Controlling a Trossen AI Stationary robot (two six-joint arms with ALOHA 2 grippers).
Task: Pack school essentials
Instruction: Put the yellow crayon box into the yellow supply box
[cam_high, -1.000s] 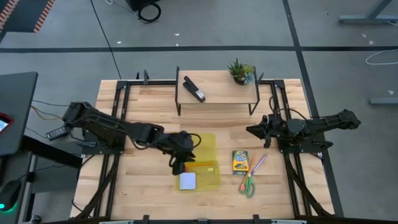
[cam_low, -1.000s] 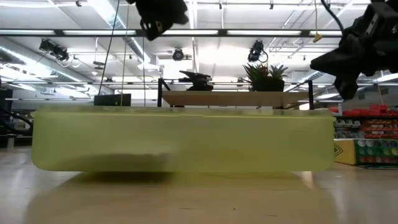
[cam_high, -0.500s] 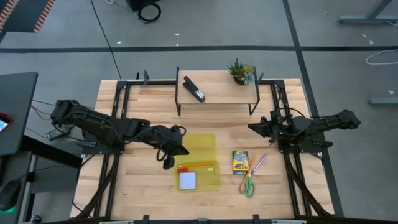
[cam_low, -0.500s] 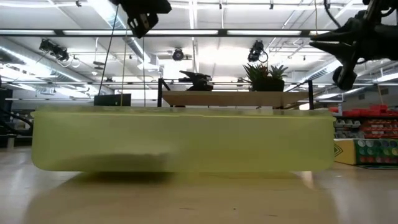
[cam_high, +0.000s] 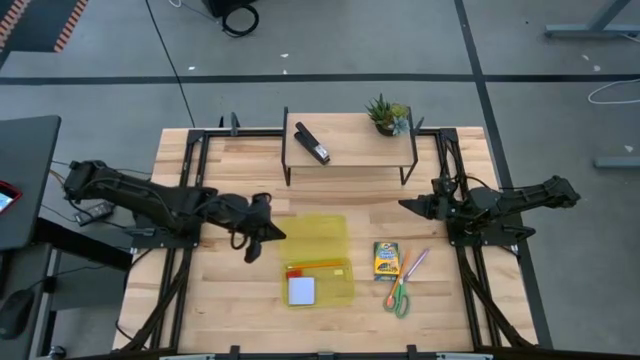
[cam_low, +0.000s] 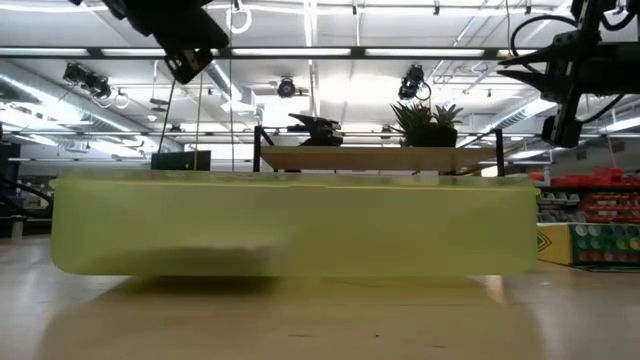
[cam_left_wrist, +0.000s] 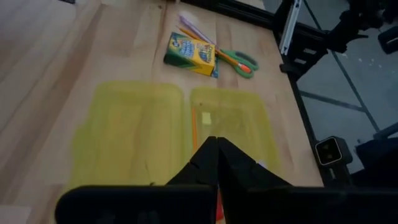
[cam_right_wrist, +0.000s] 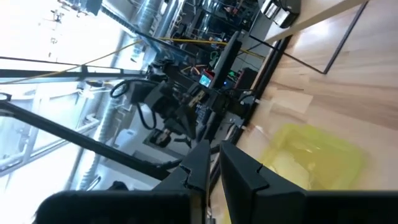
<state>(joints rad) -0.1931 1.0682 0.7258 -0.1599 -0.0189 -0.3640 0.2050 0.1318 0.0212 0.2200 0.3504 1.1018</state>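
The yellow translucent case (cam_high: 318, 258) lies open on the table, its lid toward the far edge. Its base holds a pale blue notepad (cam_high: 301, 291) and an orange pencil (cam_high: 316, 267). To the case's right lie the crayon box (cam_high: 386, 259), the purple pen (cam_high: 416, 264) and the green-handled scissors (cam_high: 398, 297), all flat on the wood. My left gripper (cam_high: 274, 234) hangs shut and empty just left of the case, its fingers (cam_left_wrist: 216, 152) pointing over it. My right gripper (cam_high: 403, 206) is shut and empty, raised at the right, beyond the crayon box.
A wooden shelf (cam_high: 350, 150) at the far edge carries a black stapler (cam_high: 312, 143) and a small potted plant (cam_high: 387, 113). Black frame rails (cam_high: 188, 200) run along both sides of the table. Bare wood lies in front of the case (cam_low: 300, 225).
My left gripper has drawn back from above the case's base toward the table's left edge and now hangs beside the case. My right gripper has rolled about its own axis in place. The case and the stationery have not moved.
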